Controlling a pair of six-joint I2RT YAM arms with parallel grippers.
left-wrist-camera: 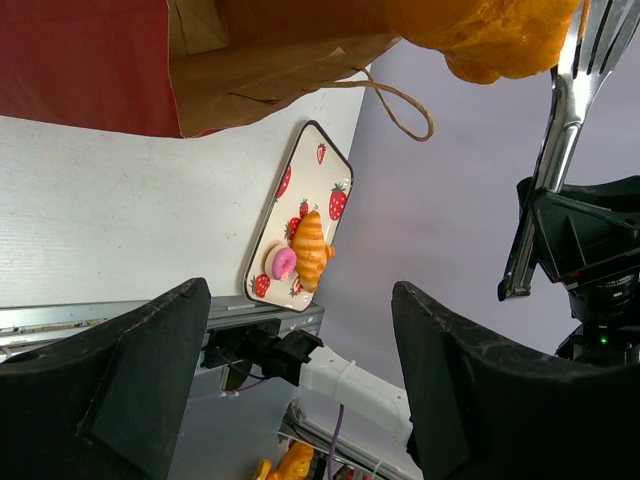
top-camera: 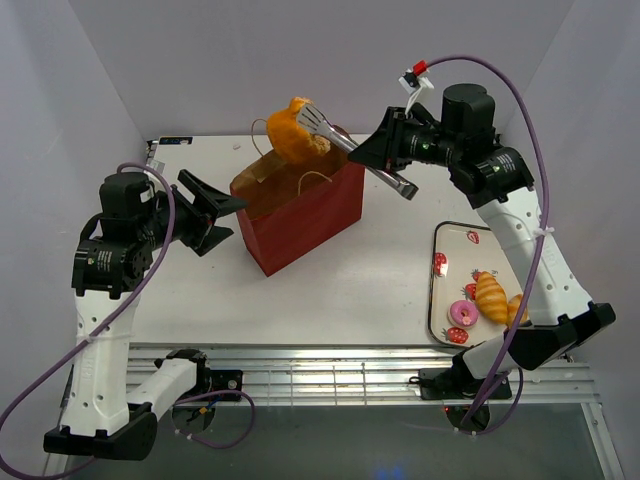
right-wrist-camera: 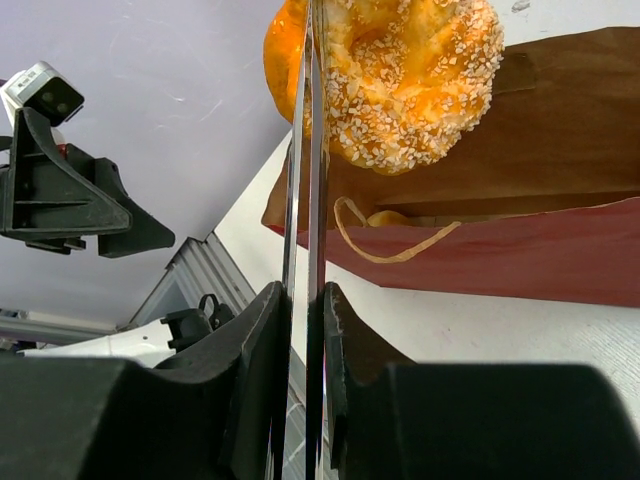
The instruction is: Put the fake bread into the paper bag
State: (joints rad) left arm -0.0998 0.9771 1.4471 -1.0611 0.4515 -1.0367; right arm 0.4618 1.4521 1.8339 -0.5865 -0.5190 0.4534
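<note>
My right gripper (top-camera: 378, 158) is shut on the handles of silver tongs (top-camera: 345, 142). The tongs pinch a round golden-orange seeded bun (top-camera: 291, 130) just above the open mouth of the red-brown paper bag (top-camera: 305, 212). The right wrist view shows the bun (right-wrist-camera: 410, 80), the tongs (right-wrist-camera: 305, 180) between my fingers, and the bag (right-wrist-camera: 560, 260) below. My left gripper (top-camera: 215, 208) is open and empty beside the bag's left end. Two croissants (top-camera: 491, 297) and a pink doughnut (top-camera: 462, 313) lie on the strawberry tray (top-camera: 440, 285).
The tray stands at the table's near right edge; the left wrist view shows it (left-wrist-camera: 300, 170) with a croissant (left-wrist-camera: 312, 250) and the doughnut (left-wrist-camera: 283, 263). The bag's cord handles (right-wrist-camera: 390, 240) hang loose. A metal rail runs along the table's front.
</note>
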